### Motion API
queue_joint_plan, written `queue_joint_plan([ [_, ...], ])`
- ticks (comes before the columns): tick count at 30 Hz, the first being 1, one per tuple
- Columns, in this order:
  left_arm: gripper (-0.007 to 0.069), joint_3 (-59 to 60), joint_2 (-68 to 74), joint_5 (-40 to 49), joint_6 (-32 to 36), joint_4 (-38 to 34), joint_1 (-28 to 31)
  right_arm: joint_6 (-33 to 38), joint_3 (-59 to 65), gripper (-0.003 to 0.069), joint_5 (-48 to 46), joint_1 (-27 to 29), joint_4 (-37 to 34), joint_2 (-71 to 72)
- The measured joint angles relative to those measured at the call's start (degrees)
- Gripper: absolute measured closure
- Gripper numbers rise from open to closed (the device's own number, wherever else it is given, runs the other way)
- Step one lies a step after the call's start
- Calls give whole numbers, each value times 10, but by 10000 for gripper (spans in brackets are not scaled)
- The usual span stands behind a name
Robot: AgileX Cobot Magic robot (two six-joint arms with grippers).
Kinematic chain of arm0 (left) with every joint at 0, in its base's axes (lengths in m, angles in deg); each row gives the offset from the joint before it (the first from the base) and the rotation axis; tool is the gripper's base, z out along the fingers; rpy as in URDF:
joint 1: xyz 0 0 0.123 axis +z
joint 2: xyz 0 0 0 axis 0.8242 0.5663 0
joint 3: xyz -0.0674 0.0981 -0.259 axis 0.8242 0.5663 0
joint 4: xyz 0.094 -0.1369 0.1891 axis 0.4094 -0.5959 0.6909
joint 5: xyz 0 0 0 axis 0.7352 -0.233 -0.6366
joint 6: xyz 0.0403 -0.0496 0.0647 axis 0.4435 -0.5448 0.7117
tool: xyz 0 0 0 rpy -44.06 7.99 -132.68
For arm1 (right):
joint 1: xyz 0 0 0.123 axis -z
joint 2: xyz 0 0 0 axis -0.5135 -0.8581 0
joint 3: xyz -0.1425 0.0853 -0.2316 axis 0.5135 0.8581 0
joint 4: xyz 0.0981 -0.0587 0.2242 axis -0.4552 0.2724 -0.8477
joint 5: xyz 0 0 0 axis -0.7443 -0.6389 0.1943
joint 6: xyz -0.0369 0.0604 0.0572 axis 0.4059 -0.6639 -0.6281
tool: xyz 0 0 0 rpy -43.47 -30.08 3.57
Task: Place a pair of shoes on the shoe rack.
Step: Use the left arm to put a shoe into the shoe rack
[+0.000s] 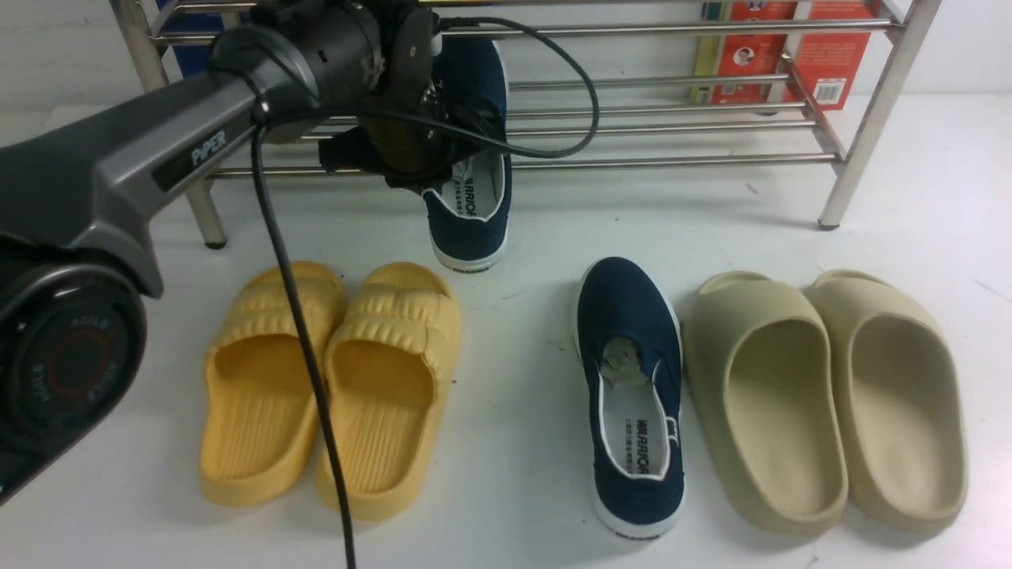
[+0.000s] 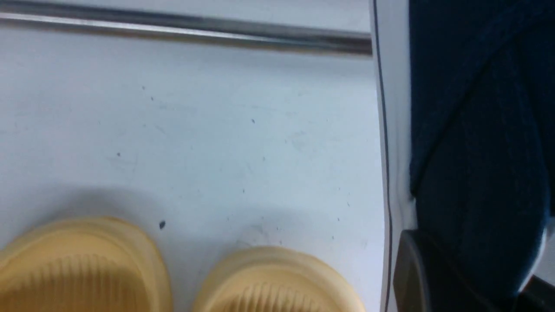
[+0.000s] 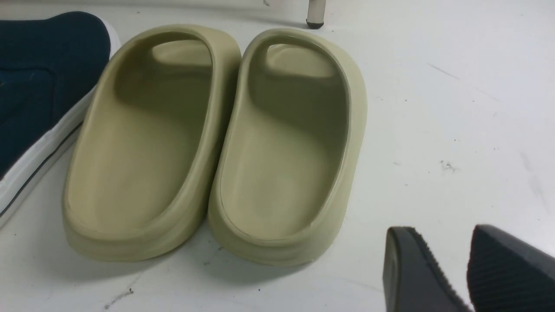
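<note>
left fingers [image 2: 418, 273] clamp navy canvas shoe [image 1: 468, 231]; right fingers [image 3: 409, 268] slightly apart, empty

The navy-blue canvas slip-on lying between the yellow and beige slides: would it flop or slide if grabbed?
Probably holds shape: the navy-blue canvas slip-on has paper stuffing in its toe. Likely light: its twin hangs from the left gripper without sagging. Its flat white rubber sole should grip the white table rather than slide.
</note>
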Motion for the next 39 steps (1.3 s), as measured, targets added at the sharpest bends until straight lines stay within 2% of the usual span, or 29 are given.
queue_joint_plan([
  [10, 609, -27, 24, -24, 0, 40, 3, 0, 0, 419, 0, 0, 0, 0],
  [28, 609, -27, 24, -46, -16, 65, 3, 0, 0, 419, 0, 0, 0, 0],
  [39, 609, -27, 24, -68, -63, 86, 3, 0, 0, 419, 0, 0, 0, 0],
])
